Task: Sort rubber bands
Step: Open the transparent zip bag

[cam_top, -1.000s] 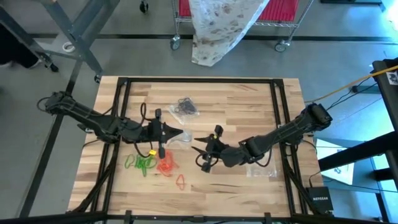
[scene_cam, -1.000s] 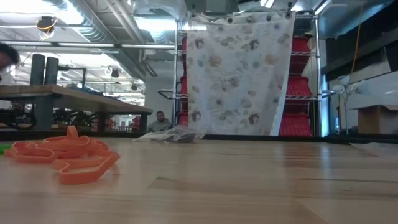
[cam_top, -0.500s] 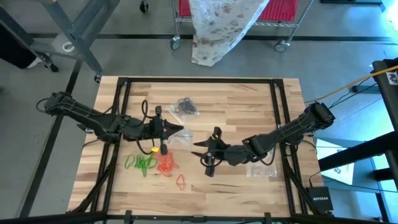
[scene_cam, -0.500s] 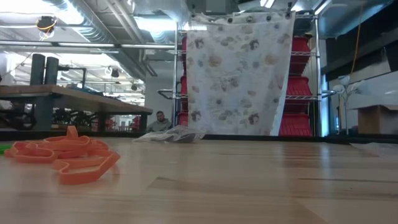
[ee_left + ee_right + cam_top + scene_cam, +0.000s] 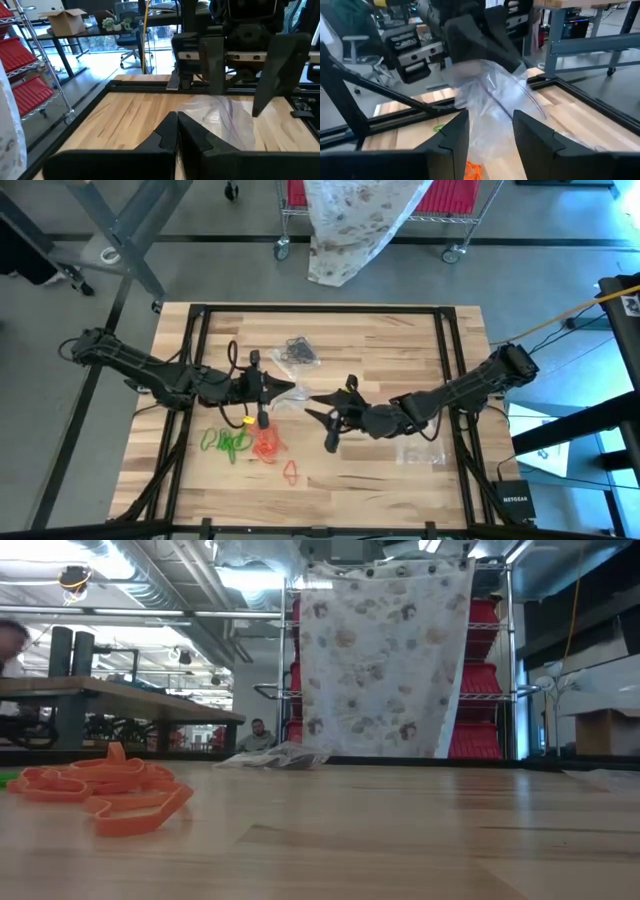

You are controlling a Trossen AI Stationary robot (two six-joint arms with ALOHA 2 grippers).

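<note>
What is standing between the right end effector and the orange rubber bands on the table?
A clear plastic bag, pinched by the shut left end effector, hangs right before the right end effector, whose fingers are apart. The orange rubber bands lie on the table past it.

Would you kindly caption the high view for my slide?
Both grippers meet over a clear bag; green, orange-red rubber bands lie nearby.

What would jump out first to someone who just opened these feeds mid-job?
The two grippers meeting at mid-table over a clear plastic bag: the left gripper has its jaws shut on the bag's edge, and the right gripper faces it with jaws apart. Next, the colour on the near-left of the table: a green rubber band pile beside an orange-red pile, with a black pile toward the far edge.
</note>
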